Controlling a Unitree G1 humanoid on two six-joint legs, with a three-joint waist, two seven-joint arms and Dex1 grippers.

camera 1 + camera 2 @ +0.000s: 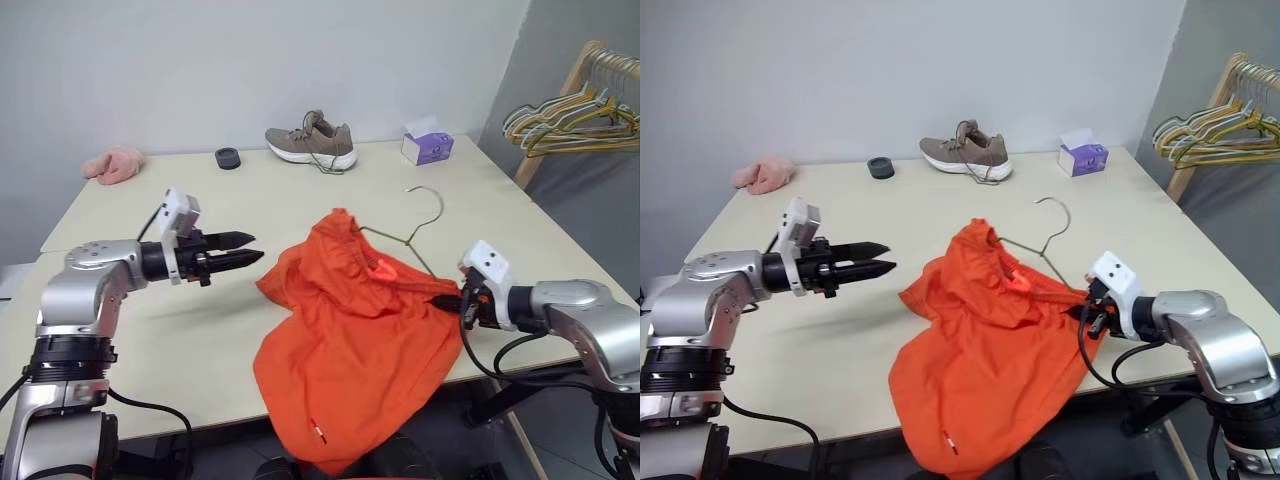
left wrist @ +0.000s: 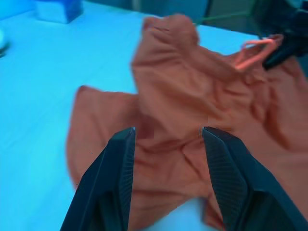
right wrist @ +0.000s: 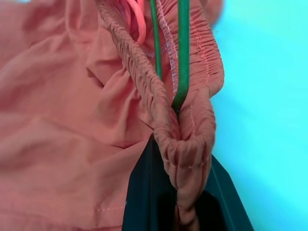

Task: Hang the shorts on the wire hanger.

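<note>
- The right pincer (image 1: 452,301) is clamped on the gathered waistband of the shorts (image 1: 355,350); in the right wrist view the elastic band bunches between its two fingers (image 3: 144,192), with the green wire of the hanger (image 3: 182,57) running down into the same fold.
- The left pincer (image 1: 245,251) hovers above the surface (image 1: 200,340), empty — its two black fingers (image 2: 110,183) stand apart with a clear gap, pointing toward the shorts, just short of the cloth's near edge.
- The shorts lie crumpled on the front part of the surface, between the two arms; one part is raised in a peak, and the lower part hangs over the front edge.
- A small orange cord loop (image 1: 383,268) shows on top of the cloth, near the right pincer.
- The wire hanger (image 1: 425,215) sits in the raised waistband — its curved hook and neck stick out behind the shorts, while its body runs inside the cloth.
- Further back, near the wall, sit a brown shoe (image 1: 312,142), a small dark round object (image 1: 227,158), a purple tissue box (image 1: 427,146) and a pink fluffy cloth (image 1: 114,164).
- Off to the robot's right, a bunch of yellow and green hangers (image 1: 570,125) hangs on a wooden rack (image 1: 570,85).
</note>
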